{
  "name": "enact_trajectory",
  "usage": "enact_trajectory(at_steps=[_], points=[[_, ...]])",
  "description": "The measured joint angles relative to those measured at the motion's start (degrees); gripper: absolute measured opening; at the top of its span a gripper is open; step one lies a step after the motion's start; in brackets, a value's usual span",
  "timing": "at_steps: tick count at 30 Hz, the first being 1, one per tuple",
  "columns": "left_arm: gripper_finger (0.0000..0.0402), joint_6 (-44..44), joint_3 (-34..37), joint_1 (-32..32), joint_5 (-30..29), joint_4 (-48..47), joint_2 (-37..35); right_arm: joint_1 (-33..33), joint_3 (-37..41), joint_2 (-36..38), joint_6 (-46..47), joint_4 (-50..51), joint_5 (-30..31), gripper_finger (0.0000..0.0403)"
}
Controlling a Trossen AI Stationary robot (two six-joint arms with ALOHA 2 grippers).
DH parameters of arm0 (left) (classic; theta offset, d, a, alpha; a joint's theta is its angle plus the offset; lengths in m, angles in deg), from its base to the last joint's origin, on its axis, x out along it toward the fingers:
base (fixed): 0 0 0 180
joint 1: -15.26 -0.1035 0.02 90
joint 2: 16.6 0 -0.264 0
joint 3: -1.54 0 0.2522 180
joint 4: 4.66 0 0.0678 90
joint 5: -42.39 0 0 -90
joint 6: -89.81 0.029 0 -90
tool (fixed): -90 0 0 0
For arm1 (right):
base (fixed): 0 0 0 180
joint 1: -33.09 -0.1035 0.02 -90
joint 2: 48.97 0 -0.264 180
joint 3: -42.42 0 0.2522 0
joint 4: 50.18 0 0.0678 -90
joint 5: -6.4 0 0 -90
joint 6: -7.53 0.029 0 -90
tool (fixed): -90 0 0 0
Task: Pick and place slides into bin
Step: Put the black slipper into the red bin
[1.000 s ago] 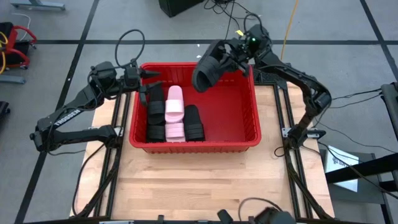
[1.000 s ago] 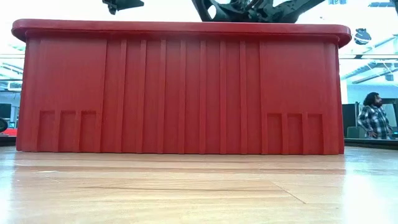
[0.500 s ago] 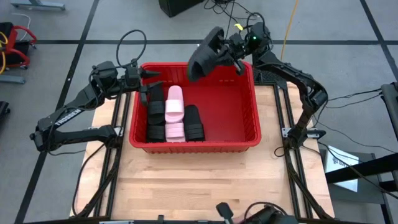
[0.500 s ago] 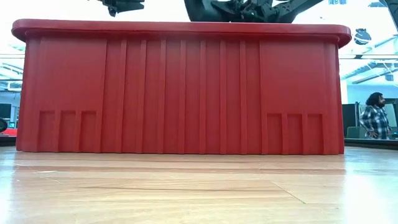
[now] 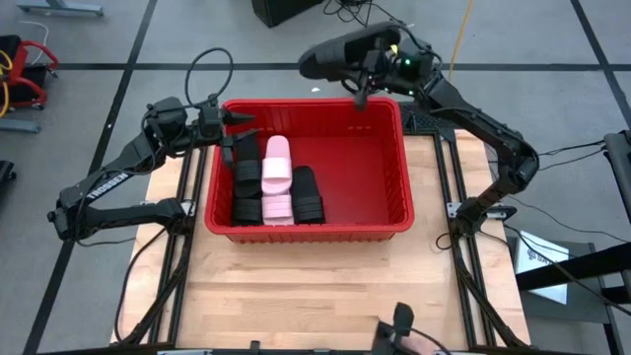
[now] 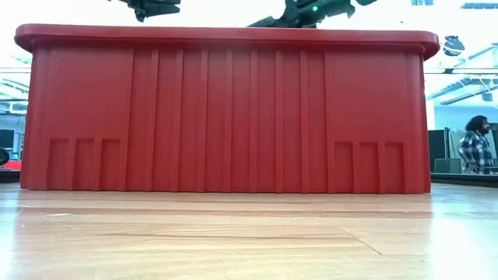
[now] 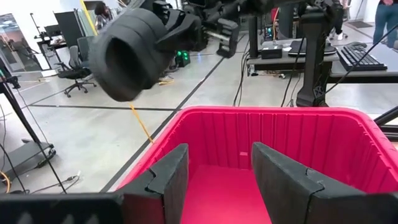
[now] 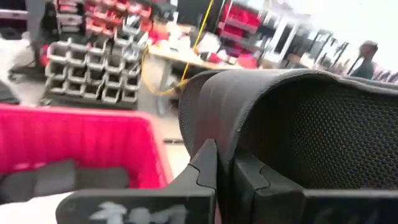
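The red bin (image 5: 404,168) stands on the wooden table and fills the low view (image 6: 226,117). In it lie black slides (image 5: 246,177), two pale pink slides (image 5: 277,177) and another black slide (image 5: 307,194). My right gripper (image 5: 367,67) is shut on a black slide (image 5: 335,54), high above the bin's far rim; this slide also shows in the left wrist view (image 7: 134,56). My left gripper (image 7: 214,180) is open and empty at the bin's far left corner (image 5: 237,123). My right gripper pinches the black slide between its two fingers (image 8: 208,165) at the edge of the wide strap (image 8: 227,140). The slide is lifted clear and sticks out from the fingers toward the table's left, roughly level, its strap opening facing my left gripper.
The bin's right half (image 5: 365,177) has bare floor. Bare wooden table (image 5: 315,286) lies in front of the bin. Cables and a dark box lie on the floor beyond the far edge. A person (image 6: 476,144) stands far off in the room.
My right gripper has risen and gone toward the table's far edge with the black slide. The slide hung slanting down over the bin's far rim and has swung up to lie roughly level, beyond the rim.
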Motion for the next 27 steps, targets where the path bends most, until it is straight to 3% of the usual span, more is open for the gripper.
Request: enact_trajectory(at_steps=[3,7,10,17,24,27], points=[[0.0179,-0.08,0.0,0.0,0.0,-0.18,0.0,0.34,-4.08,0.08,1.18,9.53,0.06,0.0004],[0.0179,-0.09,0.0,0.01,0.0,-0.17,0.0,-0.22,-9.01,-0.76,-1.53,19.6,6.57,0.0004],[0.0179,-0.09,0.0,0.0,0.0,-0.16,0.0,-0.37,-12.0,-2.29,-1.33,26.28,6.88,0.0004],[0.0179,-0.09,0.0,0.0,-0.02,0.01,0.0,-0.98,-19.16,-8.63,-1.01,35.83,2.11,0.0004],[0.0179,-0.09,0.0,0.0,-0.02,-0.14,0.0,-1.96,-26.83,-16.36,0.1,43.72,-12.82,0.0004],[0.0179,-0.09,0.0,0.02,-0.02,-0.16,0.0,-2.41,-29.98,-19.41,-0.58,48.39,-14.37,0.0004]])
